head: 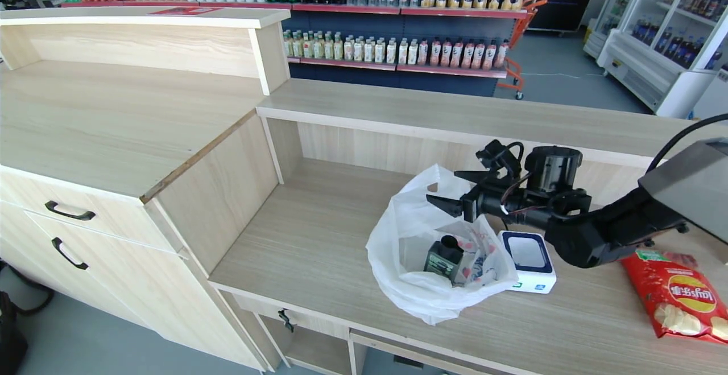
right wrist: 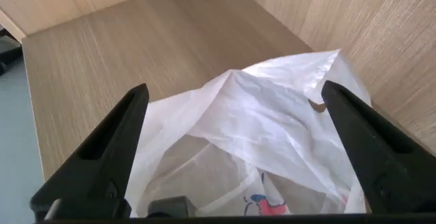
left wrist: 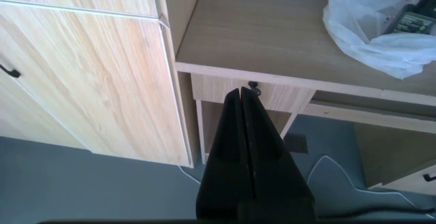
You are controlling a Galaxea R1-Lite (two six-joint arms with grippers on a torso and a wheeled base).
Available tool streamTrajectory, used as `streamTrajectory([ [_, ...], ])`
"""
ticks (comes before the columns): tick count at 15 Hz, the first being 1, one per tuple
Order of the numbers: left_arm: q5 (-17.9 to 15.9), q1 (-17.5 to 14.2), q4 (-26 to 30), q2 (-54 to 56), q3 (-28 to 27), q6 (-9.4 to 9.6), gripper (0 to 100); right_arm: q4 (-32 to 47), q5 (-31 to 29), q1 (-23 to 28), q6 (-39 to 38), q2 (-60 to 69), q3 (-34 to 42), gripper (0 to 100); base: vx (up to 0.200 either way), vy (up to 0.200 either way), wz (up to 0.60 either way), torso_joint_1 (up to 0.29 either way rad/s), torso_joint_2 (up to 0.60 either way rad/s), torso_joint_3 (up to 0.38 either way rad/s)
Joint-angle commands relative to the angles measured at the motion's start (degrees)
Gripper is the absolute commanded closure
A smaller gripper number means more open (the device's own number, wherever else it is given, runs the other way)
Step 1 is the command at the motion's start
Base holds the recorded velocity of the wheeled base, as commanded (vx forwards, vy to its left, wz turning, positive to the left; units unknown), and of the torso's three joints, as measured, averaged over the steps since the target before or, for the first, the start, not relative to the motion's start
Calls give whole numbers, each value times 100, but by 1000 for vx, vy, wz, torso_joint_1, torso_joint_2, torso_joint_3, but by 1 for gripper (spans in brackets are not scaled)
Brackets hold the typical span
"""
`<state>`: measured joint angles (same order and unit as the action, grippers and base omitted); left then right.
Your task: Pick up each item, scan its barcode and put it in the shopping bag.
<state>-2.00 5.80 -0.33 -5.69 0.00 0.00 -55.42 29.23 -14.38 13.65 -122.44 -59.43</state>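
Now the right pincer (head: 450, 188) gapes wide over the bag (head: 398, 238) on the worktop (head: 307, 244); the left pincer (left wrist: 246, 101) is closed.

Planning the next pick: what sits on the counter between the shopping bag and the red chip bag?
A white scanner box, up against the shopping bag; bare counter separates it from the chip bag. The head view shows this.
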Motion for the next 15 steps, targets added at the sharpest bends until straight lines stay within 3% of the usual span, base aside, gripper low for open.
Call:
streamTrajectory([
  [1,-2,0,-2,-2,0,0,100,-4,-5,15,41,854,37,0,0,0,0,0,0,0],
  [3,-2,0,-2,-2,0,0,100,84,3,164,102,1240,98,0,0,0,0,0,0,0],
  [5,-2,0,-2,-2,0,0,100,330,3,560,516,1741,344,0,0,0,-600,2,2,5],
  [7,-2,0,-2,-2,0,0,100,339,478,858,770,1908,423,0,0,0,-600,-10,0,5],
  [8,-2,0,-11,-2,0,0,100,304,1041,1122,902,1979,397,0,0,0,-600,12,7,2],
  [9,-2,0,-2,-2,0,0,100,330,1128,1210,1060,2031,362,0,0,0,-600,17,2,2],
  [13,-2,0,-2,-2,0,0,100,690,1067,1315,1096,2163,318,0,0,0,-600,-1,2,1],
  [15,-2,0,-2,-2,0,0,100,1226,619,1351,1104,2260,335,0,0,0,-600,2,-2,5],
])
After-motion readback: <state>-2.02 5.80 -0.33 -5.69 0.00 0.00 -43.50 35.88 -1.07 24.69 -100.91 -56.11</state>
